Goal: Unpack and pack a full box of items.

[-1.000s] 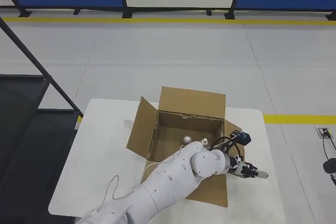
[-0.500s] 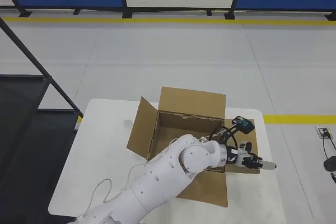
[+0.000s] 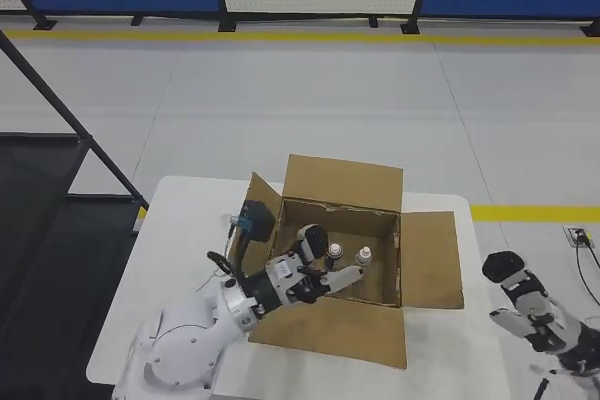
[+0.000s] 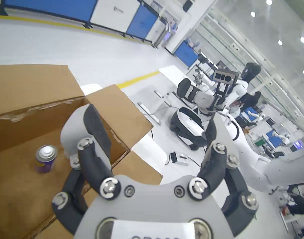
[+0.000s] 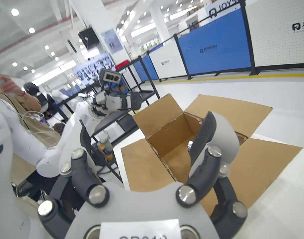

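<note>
Presently the can (image 4: 45,159) and bottle (image 3: 362,257) are seen upright on the box (image 3: 342,182) floor. Both are judged prob. light, rigid, slick; best gripped round the body. Left hand (image 4: 152,123) is held w/ fingers apart beside them; right hand (image 5: 145,125) likewise apart, away from the box.

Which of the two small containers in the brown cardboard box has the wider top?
The purple can, with a broad white top; the small bottle beside it has a narrow cap.
</note>
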